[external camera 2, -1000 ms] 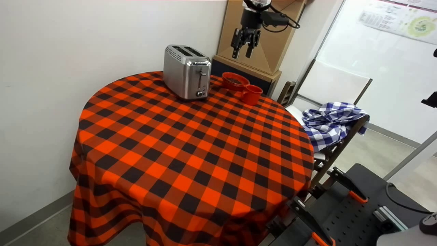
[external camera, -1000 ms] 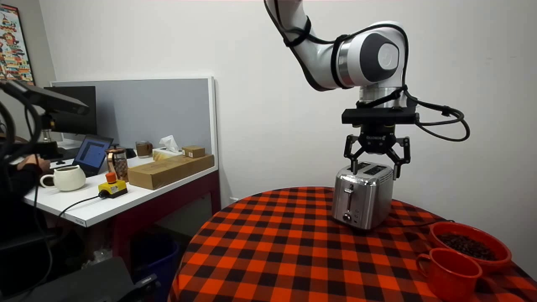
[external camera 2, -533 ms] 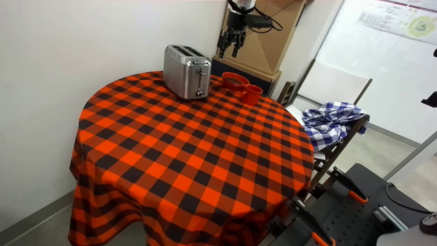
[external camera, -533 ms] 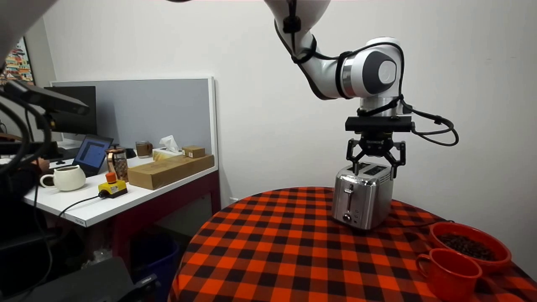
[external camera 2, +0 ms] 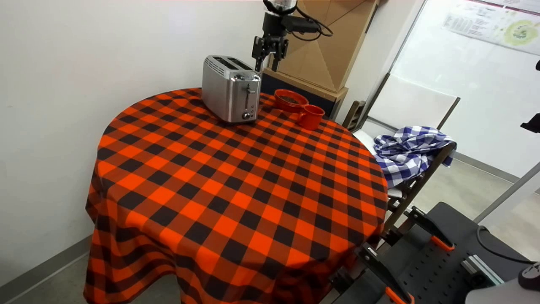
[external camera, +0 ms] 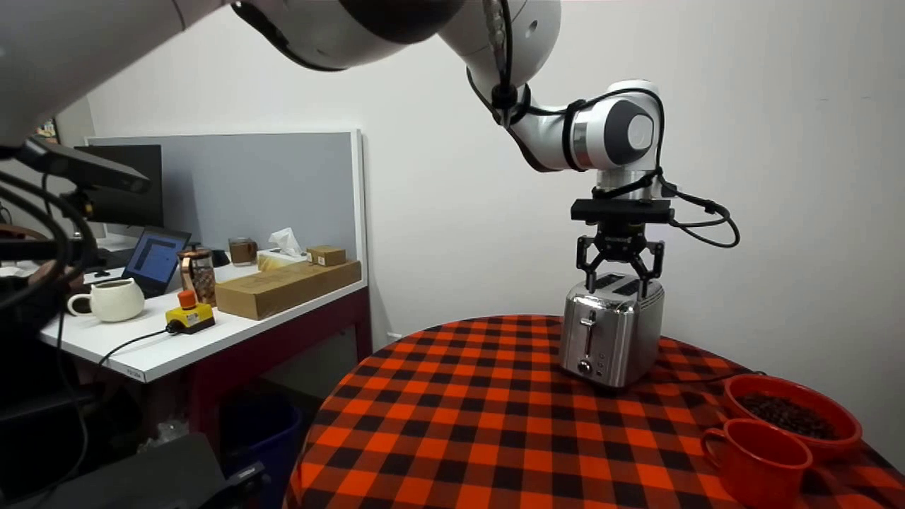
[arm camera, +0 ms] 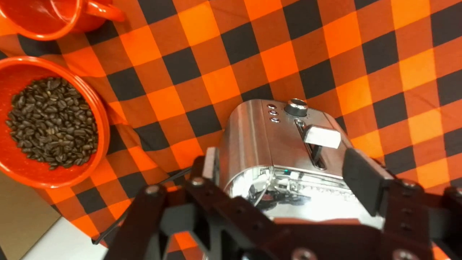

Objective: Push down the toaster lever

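Note:
The silver toaster (external camera: 614, 353) stands upright on the checked cloth and shows in both exterior views (external camera 2: 219, 90). Its lever (arm camera: 322, 137) is near the upper end of its slot on the front face; it also shows in both exterior views (external camera: 588, 322) (external camera 2: 251, 90). My gripper (external camera: 617, 288) points down, open and empty, at about the height of the toaster's top. In an exterior view, the gripper (external camera 2: 266, 66) is just right of the toaster's top edge. In the wrist view, the fingers of the gripper (arm camera: 285, 168) appear on either side of the toaster's top, with the lever beyond them. Contact cannot be told.
A red bowl (arm camera: 103, 144) of coffee beans and a red mug (external camera: 763, 466) stand beside the toaster. Its black cord (external camera: 696, 379) runs toward the bowl. A wall (external camera: 459, 233) stands behind the round table. A large cardboard box (external camera 2: 329, 55) stands beyond the bowl.
My gripper has moved left in both exterior views, toward the toaster, and come down somewhat early on. It has begun to close but is still mostly open. The toaster and its lever have not moved.

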You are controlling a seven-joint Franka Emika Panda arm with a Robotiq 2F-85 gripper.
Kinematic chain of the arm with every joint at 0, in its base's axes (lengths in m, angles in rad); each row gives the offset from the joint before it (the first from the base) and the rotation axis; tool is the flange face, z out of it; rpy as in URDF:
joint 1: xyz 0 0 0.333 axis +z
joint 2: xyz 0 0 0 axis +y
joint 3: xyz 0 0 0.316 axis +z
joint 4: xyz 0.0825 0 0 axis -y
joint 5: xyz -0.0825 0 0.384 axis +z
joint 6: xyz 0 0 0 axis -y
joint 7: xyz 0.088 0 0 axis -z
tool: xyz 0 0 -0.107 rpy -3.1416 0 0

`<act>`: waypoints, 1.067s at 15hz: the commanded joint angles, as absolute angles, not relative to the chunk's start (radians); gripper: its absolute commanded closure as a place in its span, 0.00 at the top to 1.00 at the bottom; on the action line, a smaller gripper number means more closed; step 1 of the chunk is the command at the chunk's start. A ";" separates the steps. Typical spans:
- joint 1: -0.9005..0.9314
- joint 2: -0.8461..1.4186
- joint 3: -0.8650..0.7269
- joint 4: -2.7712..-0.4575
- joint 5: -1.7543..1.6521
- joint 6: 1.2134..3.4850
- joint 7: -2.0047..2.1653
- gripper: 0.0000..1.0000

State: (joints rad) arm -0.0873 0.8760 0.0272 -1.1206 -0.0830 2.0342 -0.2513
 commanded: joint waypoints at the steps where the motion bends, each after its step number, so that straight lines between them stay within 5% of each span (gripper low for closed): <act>1: -0.065 0.981 0.025 -0.934 -0.058 1.932 -0.211 0.56; 8: -0.038 1.088 0.031 -0.776 -0.038 1.857 -0.143 0.03; 16: -0.029 1.148 0.033 -0.723 -0.038 1.850 -0.086 0.00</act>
